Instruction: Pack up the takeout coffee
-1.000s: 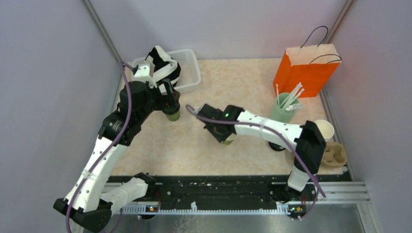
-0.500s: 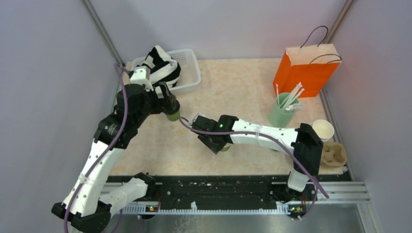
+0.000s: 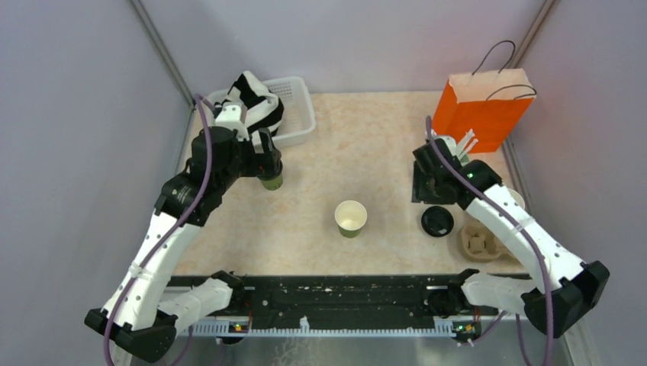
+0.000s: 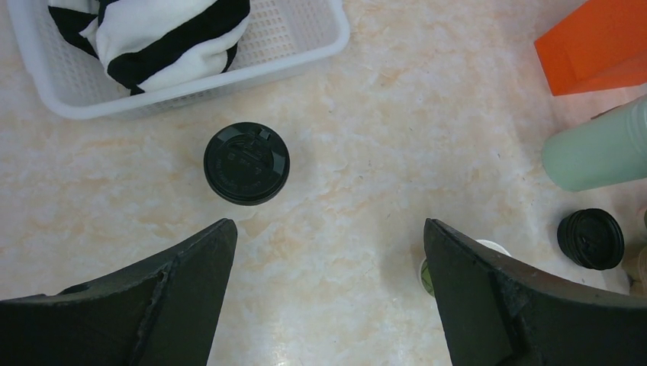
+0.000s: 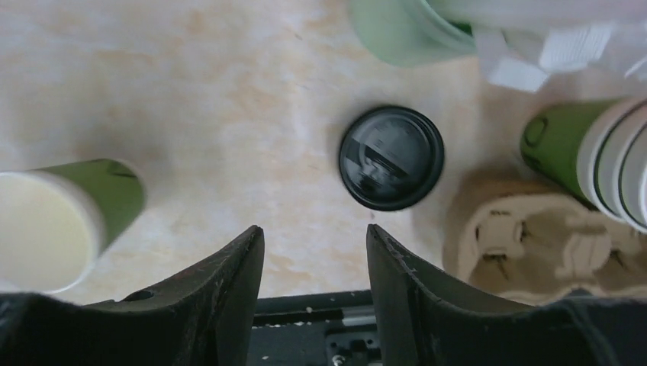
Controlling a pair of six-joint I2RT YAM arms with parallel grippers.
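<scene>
Worktop with orange bag standing far right, coffee unpacked.
Left claw wide, empty, over lidded cup near the basket; right claw partly open, empty, above loose lid; open cup mid-worktop, probably empty.

A black-and-white striped cloth is lying in a white basket at the far left. An orange paper bag is standing at the far right, with a mint tumbler near it and a cardboard cup carrier sitting nearer the front.

walls: plain grey-lilac | tabletop: beige marbled | light: even
</scene>
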